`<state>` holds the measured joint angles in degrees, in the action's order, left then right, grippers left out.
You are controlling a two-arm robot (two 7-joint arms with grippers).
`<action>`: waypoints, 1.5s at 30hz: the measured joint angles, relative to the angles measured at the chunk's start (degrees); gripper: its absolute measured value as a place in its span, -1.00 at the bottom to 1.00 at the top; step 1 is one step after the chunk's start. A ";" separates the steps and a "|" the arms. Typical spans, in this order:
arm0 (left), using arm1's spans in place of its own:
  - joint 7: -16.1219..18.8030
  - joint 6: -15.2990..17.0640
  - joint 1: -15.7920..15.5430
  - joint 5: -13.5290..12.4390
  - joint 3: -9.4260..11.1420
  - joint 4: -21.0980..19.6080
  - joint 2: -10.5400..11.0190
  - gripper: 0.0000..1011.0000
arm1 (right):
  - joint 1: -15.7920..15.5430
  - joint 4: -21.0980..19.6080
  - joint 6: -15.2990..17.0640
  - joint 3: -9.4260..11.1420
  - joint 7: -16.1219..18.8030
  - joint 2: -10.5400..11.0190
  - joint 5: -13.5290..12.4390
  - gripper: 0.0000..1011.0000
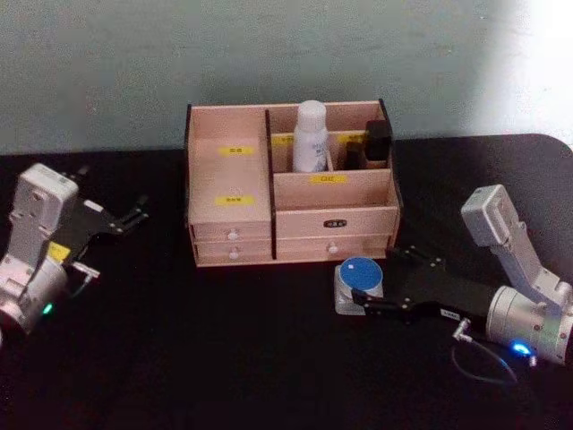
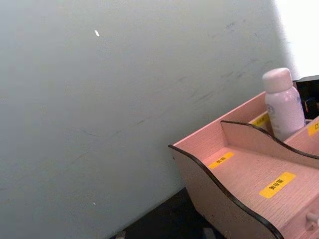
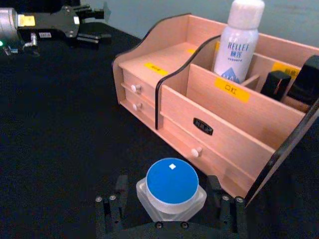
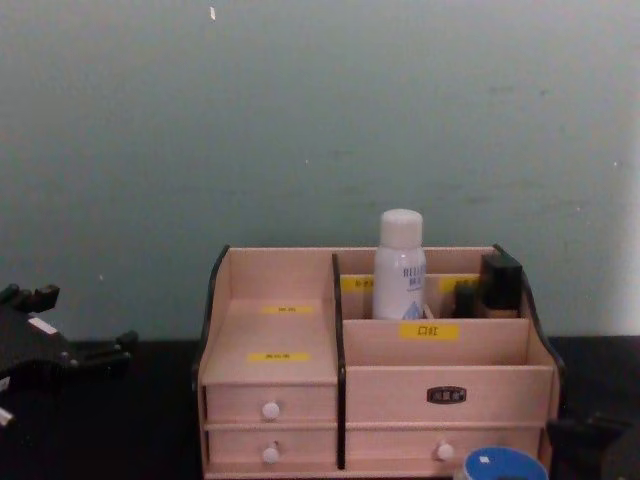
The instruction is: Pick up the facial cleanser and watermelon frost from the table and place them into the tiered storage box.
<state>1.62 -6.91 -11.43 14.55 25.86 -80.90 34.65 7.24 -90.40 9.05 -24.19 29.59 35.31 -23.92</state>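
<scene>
The watermelon frost, a squat clear jar with a blue lid, stands on the black table just in front of the tiered storage box. My right gripper is open, with one finger on each side of the jar; in the right wrist view the jar sits between the fingers with small gaps. The facial cleanser, a tall white bottle, stands upright in a rear compartment of the box. My left gripper is open and holds nothing, off to the left of the box.
Dark items occupy the box's rear right compartment beside the bottle. The box's left stepped shelves hold nothing. Two rows of white-knobbed drawers face me. A grey wall stands close behind the table.
</scene>
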 joint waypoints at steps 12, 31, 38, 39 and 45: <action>0.00 0.00 0.00 0.00 0.00 0.00 0.00 0.98 | -0.33 0.89 0.65 -0.38 -0.18 0.11 0.56 0.98; 0.00 0.00 0.00 0.00 0.00 0.00 0.00 0.98 | 1.77 4.49 1.17 -1.35 -0.23 -2.14 1.21 0.98; 0.00 0.00 0.00 0.00 0.00 0.00 0.00 0.98 | 2.81 5.62 1.09 -1.59 -0.12 -2.95 1.30 0.98; 0.00 0.00 0.00 0.00 0.00 0.00 0.00 0.98 | 2.92 5.71 1.08 -1.62 -0.08 -3.02 1.30 0.98; 0.00 0.00 0.00 0.00 0.00 0.00 0.00 0.98 | 3.65 6.32 1.03 -1.92 0.26 -3.49 1.31 0.98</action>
<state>1.62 -6.91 -11.43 14.55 25.86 -80.90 34.65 10.90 -84.09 10.08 -26.11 29.84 31.82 -22.62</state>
